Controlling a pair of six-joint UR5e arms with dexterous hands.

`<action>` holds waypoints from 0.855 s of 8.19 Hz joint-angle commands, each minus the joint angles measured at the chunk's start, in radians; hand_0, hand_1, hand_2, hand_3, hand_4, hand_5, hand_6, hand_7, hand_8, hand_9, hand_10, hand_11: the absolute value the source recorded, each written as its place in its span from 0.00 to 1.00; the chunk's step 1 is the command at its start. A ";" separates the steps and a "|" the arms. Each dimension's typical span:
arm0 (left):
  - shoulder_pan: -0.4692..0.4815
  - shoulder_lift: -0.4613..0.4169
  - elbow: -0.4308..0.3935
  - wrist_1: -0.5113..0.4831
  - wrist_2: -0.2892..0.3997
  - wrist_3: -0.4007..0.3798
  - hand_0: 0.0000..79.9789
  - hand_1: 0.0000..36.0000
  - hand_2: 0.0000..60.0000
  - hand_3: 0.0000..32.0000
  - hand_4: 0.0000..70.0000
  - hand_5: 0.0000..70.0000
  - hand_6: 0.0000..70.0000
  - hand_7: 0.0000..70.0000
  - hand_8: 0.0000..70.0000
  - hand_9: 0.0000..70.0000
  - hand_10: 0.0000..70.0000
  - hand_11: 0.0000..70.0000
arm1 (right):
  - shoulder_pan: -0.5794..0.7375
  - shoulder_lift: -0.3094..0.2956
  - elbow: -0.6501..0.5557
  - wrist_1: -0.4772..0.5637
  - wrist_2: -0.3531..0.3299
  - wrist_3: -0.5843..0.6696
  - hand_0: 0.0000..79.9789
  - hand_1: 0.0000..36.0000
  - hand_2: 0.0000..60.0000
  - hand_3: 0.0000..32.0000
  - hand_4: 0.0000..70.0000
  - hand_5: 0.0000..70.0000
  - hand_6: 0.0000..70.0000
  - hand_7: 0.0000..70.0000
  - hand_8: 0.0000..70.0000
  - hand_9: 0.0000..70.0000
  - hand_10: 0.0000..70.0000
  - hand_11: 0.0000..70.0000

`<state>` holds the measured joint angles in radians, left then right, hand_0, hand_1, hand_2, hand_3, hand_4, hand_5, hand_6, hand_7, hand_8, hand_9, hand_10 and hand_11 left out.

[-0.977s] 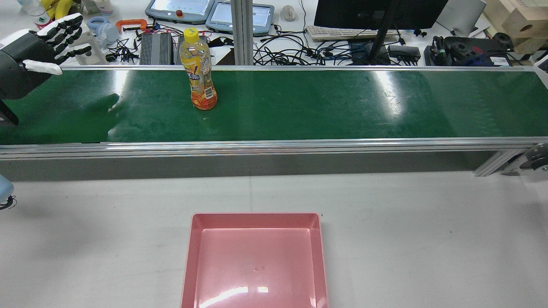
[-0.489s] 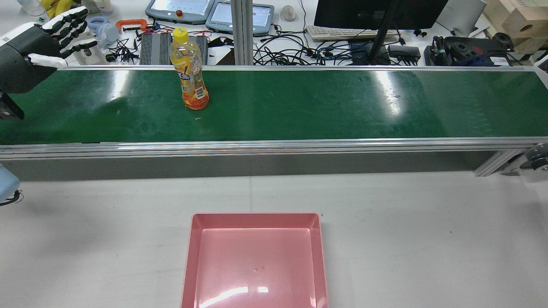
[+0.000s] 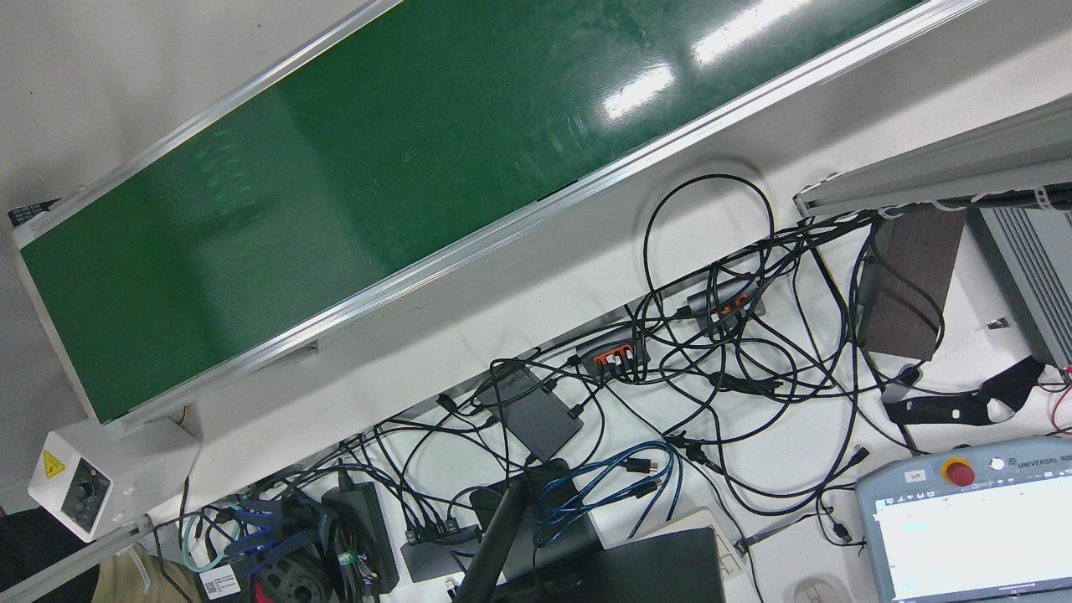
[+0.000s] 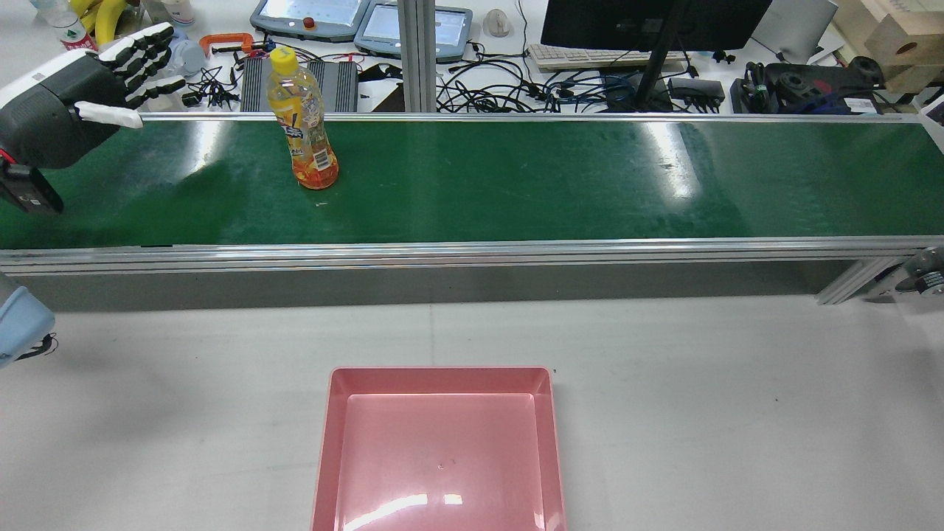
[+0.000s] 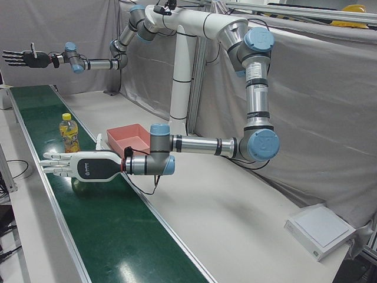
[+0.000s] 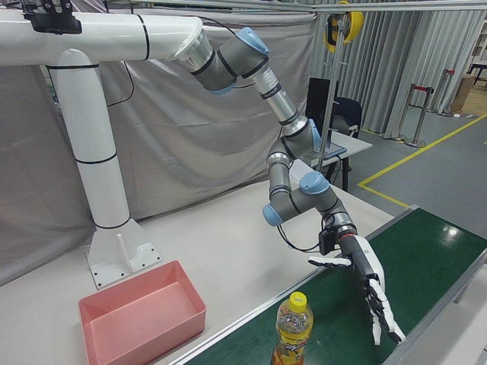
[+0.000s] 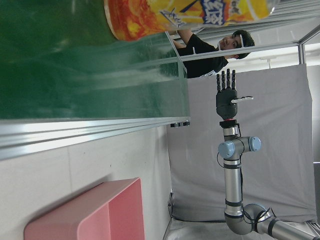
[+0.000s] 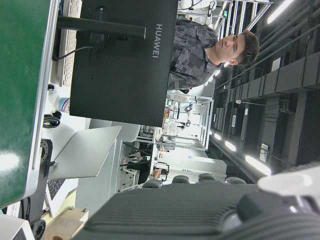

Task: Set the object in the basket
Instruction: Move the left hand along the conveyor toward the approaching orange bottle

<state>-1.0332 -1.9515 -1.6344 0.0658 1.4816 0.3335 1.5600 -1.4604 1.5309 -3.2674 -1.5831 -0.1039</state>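
An orange drink bottle (image 4: 304, 122) with a yellow cap stands upright on the green conveyor belt (image 4: 516, 184). It also shows in the left-front view (image 5: 69, 133), the right-front view (image 6: 293, 334) and the left hand view (image 7: 190, 15). My left hand (image 4: 66, 96) is open over the belt's left end, apart from the bottle, with its fingers spread (image 5: 76, 167) (image 6: 365, 293). My right hand (image 5: 23, 58) is open and empty, held high beyond the belt's far end (image 7: 227, 95). The pink basket (image 4: 440, 372) sits empty on the white table.
Cables, teach pendants (image 4: 310, 16), a monitor (image 4: 649, 22) and a keyboard crowd the bench beyond the belt. The belt's aluminium rails (image 4: 472, 251) run along both sides. A control box (image 3: 79, 486) sits at the belt's end in the front view.
The bottle has travelled left along the belt toward my left hand. My left hand has shifted slightly right and stays open.
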 commanded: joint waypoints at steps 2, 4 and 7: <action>0.008 -0.007 0.014 -0.108 0.002 0.002 0.55 0.32 0.18 0.00 0.00 0.17 0.00 0.00 0.00 0.00 0.11 0.18 | 0.000 0.000 0.000 0.000 0.000 0.001 0.00 0.00 0.00 0.00 0.00 0.00 0.00 0.00 0.00 0.00 0.00 0.00; 0.008 -0.016 0.024 -0.142 0.000 0.006 0.54 0.31 0.19 0.00 0.00 0.17 0.00 0.00 0.00 0.00 0.11 0.18 | 0.000 0.000 0.000 0.000 0.000 0.000 0.00 0.00 0.00 0.00 0.00 0.00 0.00 0.00 0.00 0.00 0.00 0.00; 0.010 -0.061 0.056 -0.139 0.003 0.004 0.57 0.18 0.00 0.00 0.00 0.13 0.00 0.00 0.00 0.00 0.09 0.15 | 0.000 0.000 0.000 0.000 0.000 0.001 0.00 0.00 0.00 0.00 0.00 0.00 0.00 0.00 0.00 0.00 0.00 0.00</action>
<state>-1.0240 -1.9801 -1.6063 -0.0725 1.4824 0.3395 1.5601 -1.4604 1.5309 -3.2673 -1.5831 -0.1032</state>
